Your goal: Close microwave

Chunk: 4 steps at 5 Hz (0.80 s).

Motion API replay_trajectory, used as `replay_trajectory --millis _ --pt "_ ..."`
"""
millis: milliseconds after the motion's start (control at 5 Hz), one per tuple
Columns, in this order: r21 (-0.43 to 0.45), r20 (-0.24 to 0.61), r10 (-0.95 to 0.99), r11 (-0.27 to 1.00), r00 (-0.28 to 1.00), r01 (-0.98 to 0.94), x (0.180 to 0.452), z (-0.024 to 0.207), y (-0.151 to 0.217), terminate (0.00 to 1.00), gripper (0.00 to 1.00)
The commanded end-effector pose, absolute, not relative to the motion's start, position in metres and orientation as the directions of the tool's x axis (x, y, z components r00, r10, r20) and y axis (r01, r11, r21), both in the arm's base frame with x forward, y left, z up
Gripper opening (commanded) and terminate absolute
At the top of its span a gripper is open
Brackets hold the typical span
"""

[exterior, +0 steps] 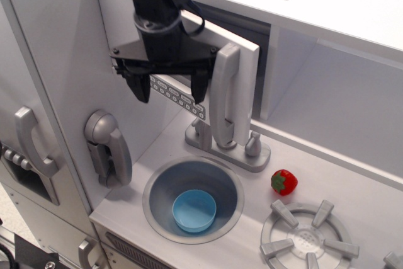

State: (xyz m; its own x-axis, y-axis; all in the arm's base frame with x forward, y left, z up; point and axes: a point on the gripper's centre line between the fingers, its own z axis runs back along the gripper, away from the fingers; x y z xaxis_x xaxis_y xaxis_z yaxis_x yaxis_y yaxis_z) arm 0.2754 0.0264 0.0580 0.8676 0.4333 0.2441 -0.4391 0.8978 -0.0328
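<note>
The microwave (pixel 242 80) is a white compartment at the top of the toy kitchen. Its hinged white door stands nearly shut, with a narrow dark gap along its right edge. The grey vertical bar handle (pixel 225 96) sits at the door's right side and the grey button strip (pixel 177 96) runs along its bottom. My black gripper (pixel 170 89) hangs open in front of the door's window, fingers pointing down, just left of the handle. It holds nothing. The window is mostly hidden behind it.
A doorless white cubby (pixel 334 99) lies right of the microwave. Below are a grey faucet (pixel 230 146), a sink (pixel 157 206) with a blue bowl (pixel 194 210), a red strawberry (pixel 284 182), a stove burner (pixel 306 239) and a grey phone (pixel 108 148) on the left wall.
</note>
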Motion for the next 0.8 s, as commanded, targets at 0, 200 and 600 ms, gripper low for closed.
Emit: replay_trajectory --millis 0,200,600 --pt "-0.077 0.365 0.424 0.901 0.829 -0.427 0.292 0.079 0.026 0.00 1.00" --pt "-0.104 0.398 0.435 0.896 0.808 -0.431 0.299 0.083 0.025 0.00 1.00" --pt "-0.111 0.407 0.454 0.886 0.792 -0.451 0.306 0.086 0.026 1.00 1.00"
